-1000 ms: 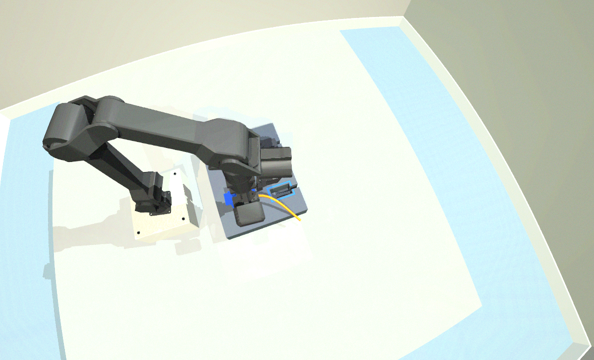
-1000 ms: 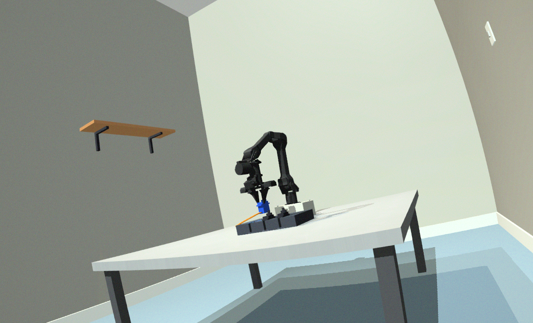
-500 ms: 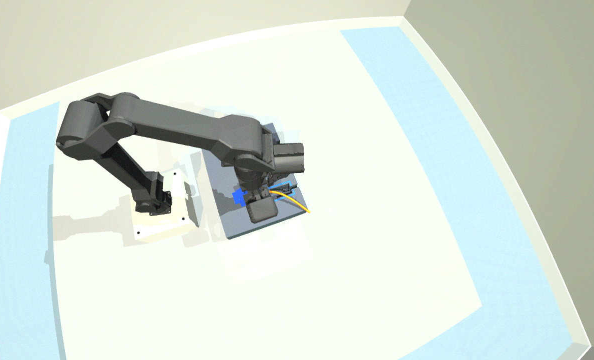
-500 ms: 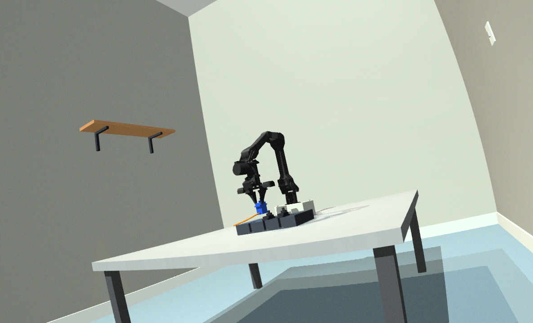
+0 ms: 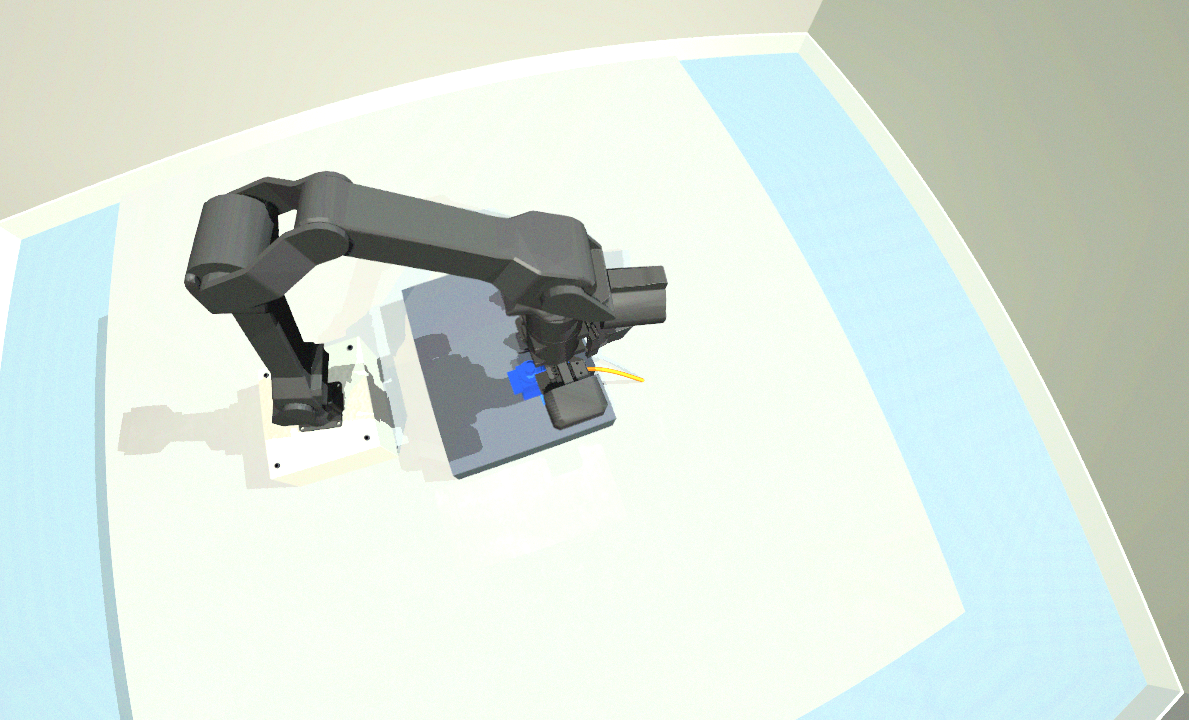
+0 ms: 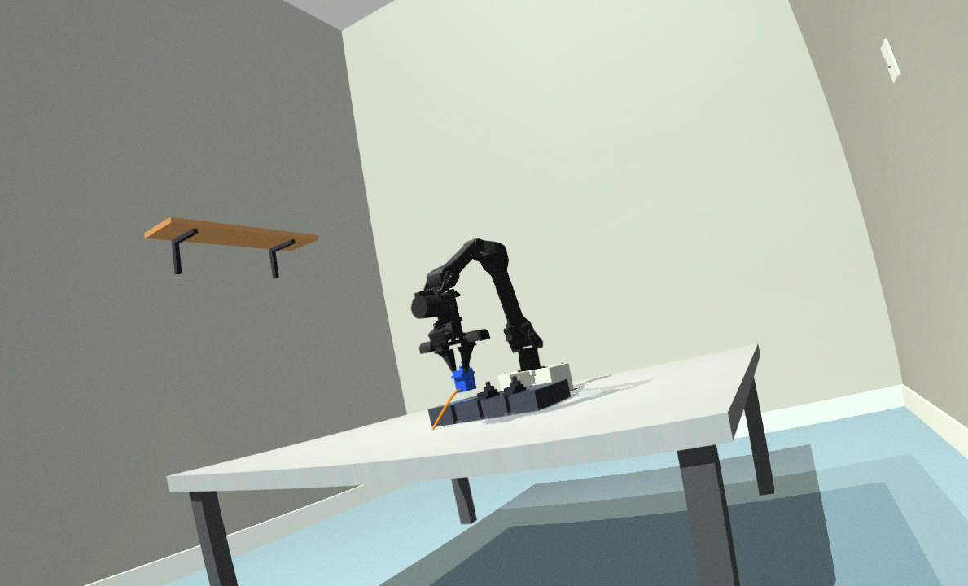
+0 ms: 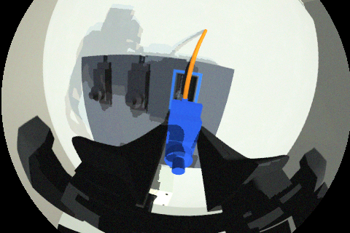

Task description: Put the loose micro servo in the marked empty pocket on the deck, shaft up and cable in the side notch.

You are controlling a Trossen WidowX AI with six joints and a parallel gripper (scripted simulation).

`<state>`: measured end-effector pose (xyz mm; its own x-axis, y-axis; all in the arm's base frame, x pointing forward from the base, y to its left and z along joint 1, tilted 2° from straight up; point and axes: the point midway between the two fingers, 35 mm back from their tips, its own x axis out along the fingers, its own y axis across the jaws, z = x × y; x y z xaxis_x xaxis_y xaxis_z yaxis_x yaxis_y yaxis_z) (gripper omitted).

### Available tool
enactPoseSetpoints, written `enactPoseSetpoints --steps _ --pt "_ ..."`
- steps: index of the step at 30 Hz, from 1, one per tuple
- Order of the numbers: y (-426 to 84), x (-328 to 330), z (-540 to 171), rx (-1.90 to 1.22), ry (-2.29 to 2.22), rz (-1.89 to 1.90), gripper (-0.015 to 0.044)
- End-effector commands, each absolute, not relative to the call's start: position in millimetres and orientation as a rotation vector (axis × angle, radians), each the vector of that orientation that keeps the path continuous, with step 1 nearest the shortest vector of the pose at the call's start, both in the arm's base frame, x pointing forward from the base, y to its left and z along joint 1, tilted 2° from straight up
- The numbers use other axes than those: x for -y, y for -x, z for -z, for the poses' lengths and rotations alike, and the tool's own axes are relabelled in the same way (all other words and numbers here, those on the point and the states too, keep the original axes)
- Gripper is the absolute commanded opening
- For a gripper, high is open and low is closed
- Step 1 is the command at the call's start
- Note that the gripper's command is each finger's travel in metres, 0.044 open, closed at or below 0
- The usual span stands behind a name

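Note:
The blue micro servo [image 5: 523, 380] [image 6: 462, 380] [image 7: 185, 116] hangs above the deck [image 5: 455, 308] [image 6: 554, 395] [image 7: 220, 80], its output shaft on the side toward the wrist camera. My gripper [image 6: 462, 369] [image 7: 183, 127] is shut on the servo, one finger on each side. The orange cable [image 5: 616, 371] [image 6: 447, 406] [image 7: 196, 54] runs out past the deck's edge. In the wrist view, the blue-outlined pocket [image 7: 173, 84] shows just beyond the servo body, which hides its near end. The cable crosses over the pocket. The side notch is mostly hidden by the cable and its shadow.
Two dark servos [image 6: 488, 391] [image 6: 514, 386] [image 7: 102, 78] [image 7: 138, 78] sit in the deck beside the pocket, their shafts standing up. The arm's white base [image 5: 320, 452] [image 6: 559, 374] stands behind the deck on the table [image 5: 670, 537] [image 6: 618, 415].

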<state>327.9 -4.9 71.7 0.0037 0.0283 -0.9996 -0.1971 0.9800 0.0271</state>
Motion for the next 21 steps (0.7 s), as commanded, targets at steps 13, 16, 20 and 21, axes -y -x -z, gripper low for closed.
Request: enactPoseSetpoints --steps 13,16,20,21 --pt "-359.1 -0.7 -72.9 -1.543 0.130 -0.171 0.0000" --pt "-359.3 -0.8 -68.4 -1.543 0.130 -0.171 0.0000" --pt "-359.4 -1.0 -62.0 -1.543 0.130 -0.171 0.0000" --pt "-359.4 -1.0 -60.4 -1.543 0.130 -0.171 0.0000"
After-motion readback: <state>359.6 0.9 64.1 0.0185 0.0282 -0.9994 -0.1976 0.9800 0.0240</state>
